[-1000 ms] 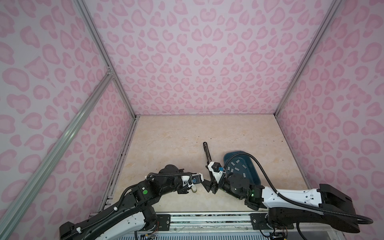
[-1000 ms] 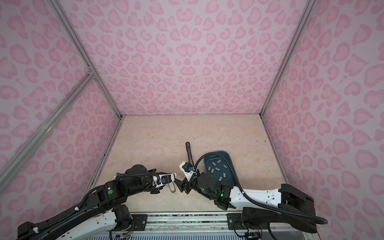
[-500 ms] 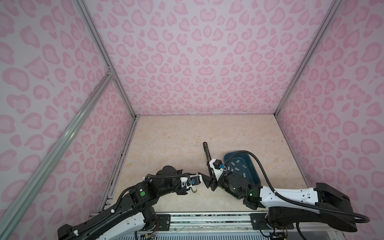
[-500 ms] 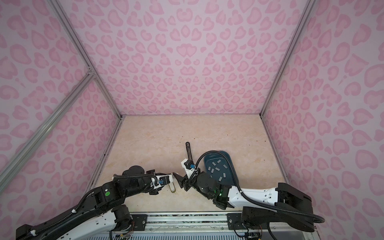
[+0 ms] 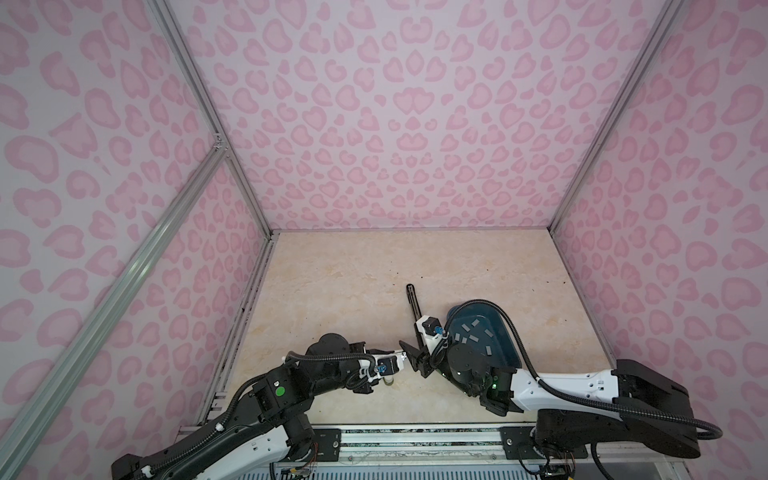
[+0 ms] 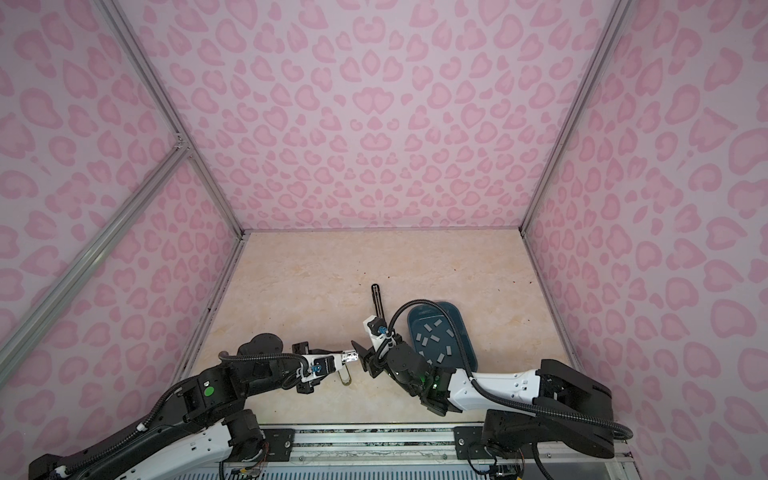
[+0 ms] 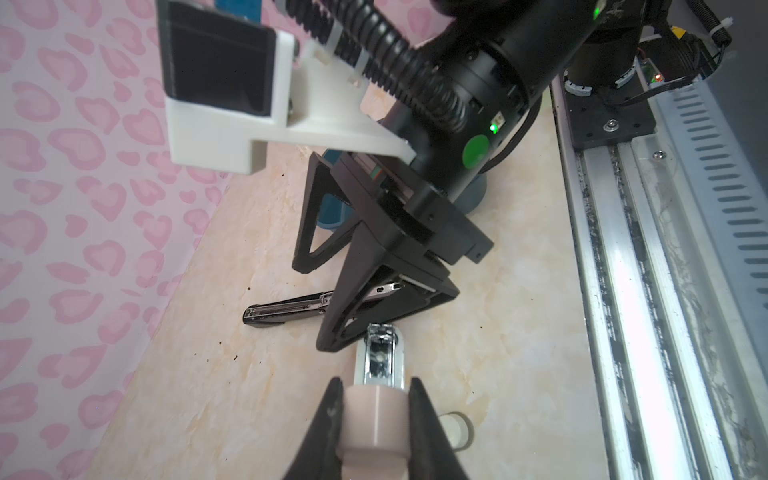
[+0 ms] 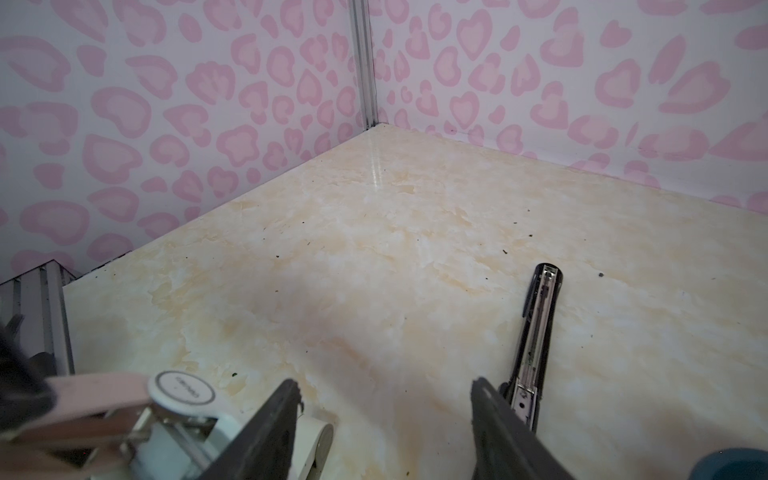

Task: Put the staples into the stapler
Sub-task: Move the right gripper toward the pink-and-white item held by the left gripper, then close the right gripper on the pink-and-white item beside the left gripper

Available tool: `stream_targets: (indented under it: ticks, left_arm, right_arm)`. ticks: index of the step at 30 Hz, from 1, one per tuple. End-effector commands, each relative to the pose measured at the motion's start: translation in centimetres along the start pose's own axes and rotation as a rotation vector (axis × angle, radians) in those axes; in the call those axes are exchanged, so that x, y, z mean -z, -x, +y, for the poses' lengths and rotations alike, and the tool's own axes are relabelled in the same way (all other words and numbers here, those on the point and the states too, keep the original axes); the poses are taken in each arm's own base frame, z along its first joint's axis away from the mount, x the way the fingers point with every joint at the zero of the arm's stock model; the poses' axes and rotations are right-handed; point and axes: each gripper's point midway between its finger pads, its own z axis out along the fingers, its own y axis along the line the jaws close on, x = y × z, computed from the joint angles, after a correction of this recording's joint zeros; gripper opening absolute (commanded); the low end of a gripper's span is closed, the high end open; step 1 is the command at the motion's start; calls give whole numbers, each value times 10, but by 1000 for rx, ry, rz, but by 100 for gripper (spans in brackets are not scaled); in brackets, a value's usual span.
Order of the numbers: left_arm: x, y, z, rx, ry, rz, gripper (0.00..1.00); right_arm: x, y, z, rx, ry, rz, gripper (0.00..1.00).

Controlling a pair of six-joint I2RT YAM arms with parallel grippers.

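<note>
The left gripper [image 7: 376, 395] is clamped tight on the pink stapler [image 7: 374, 428]. Its two black fingers [image 7: 326, 411] press the pale body from either side, and the stapler's metal magazine [image 7: 379, 361] sticks out past the fingertips toward the other arm. The right gripper [image 8: 384, 386] faces it with its jaws spread fairly wide and nothing between them. One of its tips sits just beside the magazine's front end, though whether they touch cannot be told. Along the outer side of the right gripper's other tip, the black stapler [image 8: 540, 316] lies opened out flat on the table [image 8: 374, 249]. The staples [image 6: 434, 338] lie loose in the dark blue tray [image 6: 420, 316], behind the right jaws and beside that arm's wrist, well apart from both pairs of jaws
</note>
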Motion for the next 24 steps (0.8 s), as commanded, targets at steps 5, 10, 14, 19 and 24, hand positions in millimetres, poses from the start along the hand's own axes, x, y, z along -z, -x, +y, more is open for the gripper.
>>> stream_targets:
  ticks: [5,10,14,19,24]
  left_arm:
    - [5,18,7,-28,33,-86,4]
    - [7,21,8,-17,37,-99,4]
    - [10,25,6,-15,24,-118,4]
    - [11,26,4,-19,19,-126,4]
    - [9,25,-1,-32,-13,-123,4]
  right_arm:
    - [-8,-5,12,18,51,15,67]
    - [-9,-7,9,40,44,20,69]
    - [-5,-5,-3,39,23,11,70]
    - [7,0,-28,37,-24,-17,74]
    - [22,7,-40,67,-32,-45,77]
